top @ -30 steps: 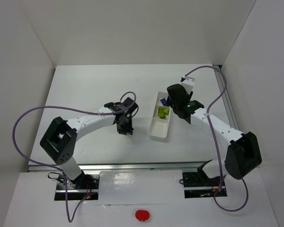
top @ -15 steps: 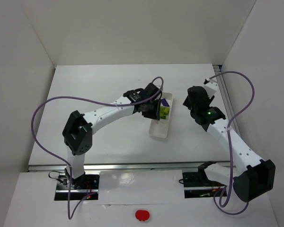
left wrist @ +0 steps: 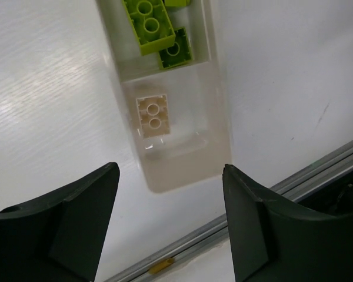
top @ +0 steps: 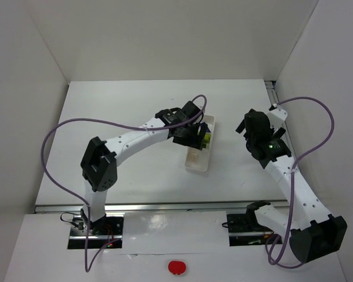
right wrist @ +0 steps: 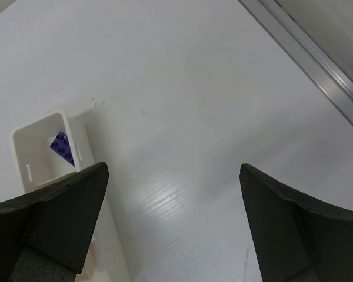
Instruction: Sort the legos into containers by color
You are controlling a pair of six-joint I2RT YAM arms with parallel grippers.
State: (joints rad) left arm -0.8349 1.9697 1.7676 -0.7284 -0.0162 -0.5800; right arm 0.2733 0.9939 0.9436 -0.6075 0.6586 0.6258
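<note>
Side-by-side robot: left arm [top: 132, 136], right arm [top: 294, 182], white tubular links, boxy black joints, small dark screws along links. Purple cable [top: 106, 122] loops off each. Left claw [left wrist: 169, 176], right claw [right wrist: 173, 170]: matte black wedge fingers.

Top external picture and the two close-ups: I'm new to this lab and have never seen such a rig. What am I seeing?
Two robot arms are bolted at the near edge of a table. The wide picture comes from a fixed camera above them. The close-ups come from a camera on each wrist, the dark shapes being that arm's fingers. A white tray holds an off-white brick in its near end compartment, lime-green bricks next, and a blue-purple brick at the far end. The left end effector hangs open over the tray; the right end effector is open beside it. Neither holds anything.
</note>
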